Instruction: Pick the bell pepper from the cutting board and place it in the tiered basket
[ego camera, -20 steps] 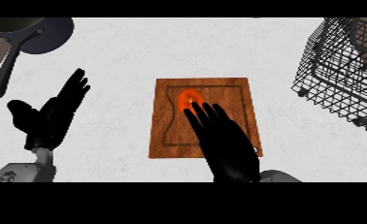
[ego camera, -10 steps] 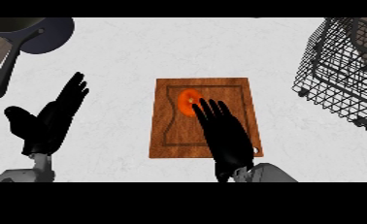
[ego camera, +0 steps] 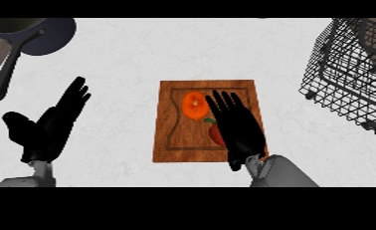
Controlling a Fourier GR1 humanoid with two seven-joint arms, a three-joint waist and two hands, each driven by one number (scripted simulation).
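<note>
An orange-red bell pepper lies on a brown wooden cutting board in the middle of the white counter. A separate red thing shows under my right hand. My right hand is spread flat over the board's right half, fingers straight and pointing away, covering part of the red thing. My left hand rests open at the left, fingers up, well clear of the board. The black wire tiered basket stands at the far right.
A dark round pan with a handle sits at the top left corner. White counter lies between the board and the basket, and between the board and my left hand.
My right hand has shifted away from me and to the right over the board, uncovering more of the pepper. My left hand has barely moved.
</note>
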